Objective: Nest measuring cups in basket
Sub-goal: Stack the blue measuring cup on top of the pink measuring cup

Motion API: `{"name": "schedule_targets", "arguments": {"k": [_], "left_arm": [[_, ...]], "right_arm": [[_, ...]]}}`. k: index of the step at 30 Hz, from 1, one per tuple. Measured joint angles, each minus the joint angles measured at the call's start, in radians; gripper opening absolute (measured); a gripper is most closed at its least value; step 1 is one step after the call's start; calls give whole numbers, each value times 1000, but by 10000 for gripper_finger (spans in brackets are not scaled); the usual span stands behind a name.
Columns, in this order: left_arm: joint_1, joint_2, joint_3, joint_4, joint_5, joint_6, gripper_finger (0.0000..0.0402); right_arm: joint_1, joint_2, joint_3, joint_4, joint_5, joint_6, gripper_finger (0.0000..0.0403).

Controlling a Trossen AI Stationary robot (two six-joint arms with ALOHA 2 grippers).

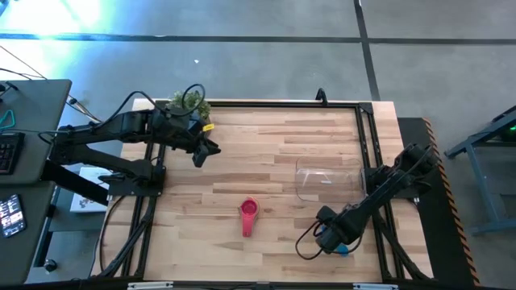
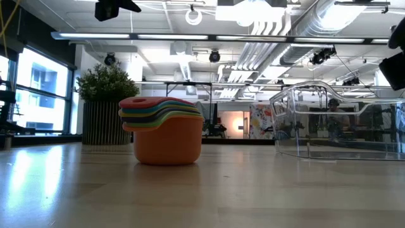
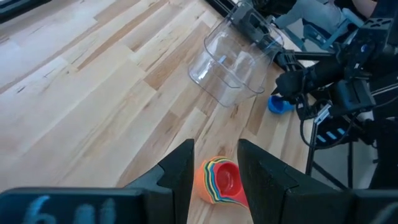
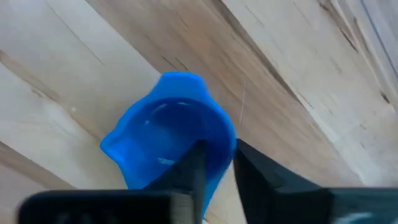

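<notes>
A stack of nested measuring cups (image 1: 248,214), magenta on top and a salmon bowl lowest (image 2: 168,130), stands on its bowl at the table's middle near side. The clear basket (image 1: 326,179) sits on the table to the stack's right (image 2: 342,123). My left gripper (image 1: 205,150) hangs open above the table's far left part; its wrist view looks down on the stack (image 3: 221,180) between the fingers (image 3: 216,146). My right gripper (image 1: 330,236) is low at the near right, closing on the blue measuring cup (image 4: 168,130), which also shows in the high view (image 1: 343,250). My right gripper (image 4: 217,152) has the blue cup's bowl wall at the rim (image 4: 221,140) between its fingers, not yet pinched, with one finger (image 4: 196,165) inside the bowl and the other (image 4: 255,168) outside. The cup's mouth faces up. Whether its base is on the table or just off it, I cannot tell.
A potted green plant (image 1: 189,102) stands at the table's far left edge, close to the left arm. Bare wood lies between the stack and the basket (image 3: 233,68). Black frame rails run along the table's left and right sides. A desk with a keyboard stands beyond the left edge.
</notes>
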Motion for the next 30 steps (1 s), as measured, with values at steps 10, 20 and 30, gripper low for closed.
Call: {"name": "schedule_targets", "arguments": {"k": [10,20,30], "left_arm": [[0,1,0,-1,0,20,113],[0,1,0,-1,1,20,113],[0,0,0,-1,1,10,113]], "right_arm": [[-10,-1,10,0,-48,58,12],[-10,0,93,24,-45,185,2],[-10,0,155,189,69,435,1]]}}
